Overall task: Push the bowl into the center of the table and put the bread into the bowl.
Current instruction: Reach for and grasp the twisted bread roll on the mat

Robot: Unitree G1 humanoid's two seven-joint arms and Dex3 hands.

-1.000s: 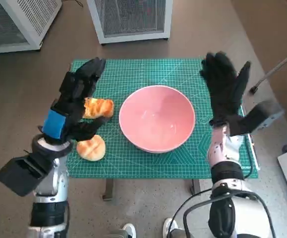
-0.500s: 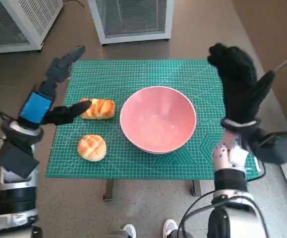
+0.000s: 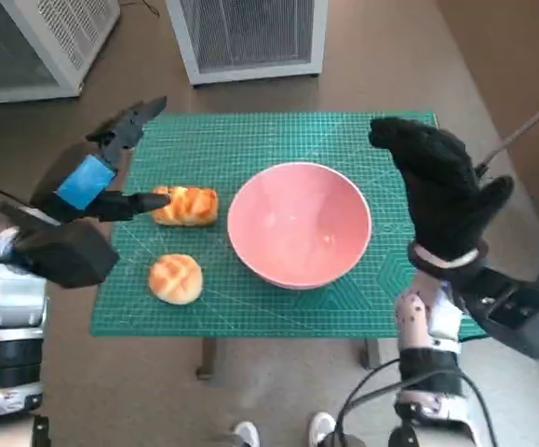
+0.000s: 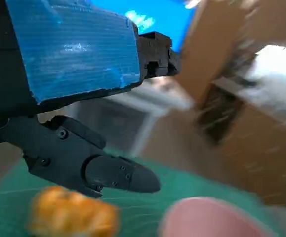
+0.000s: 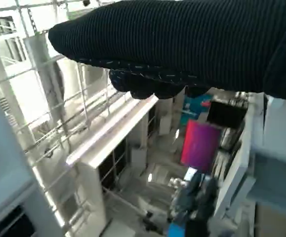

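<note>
Meanwhile the left hand [image 3: 97,177], open and empty, is beside the bread [image 3: 185,205] while the right hand [image 3: 437,191], also empty, is hanging beside the centred bowl [image 3: 299,233], so grasping remains.

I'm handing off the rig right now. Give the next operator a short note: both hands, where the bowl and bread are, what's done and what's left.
Left hand: open, holding nothing, fingers beside the oblong bread roll.
Right hand: open, raised by the pink bowl's right side, not touching it.
Bowl: empty, about mid-table on the green cutting mat.
Bread: oblong roll left of the bowl; round bun nearer the front edge. Both on the mat.
Done: bowl looks centred.
Left: pick up the bread and put it into the bowl.
</note>
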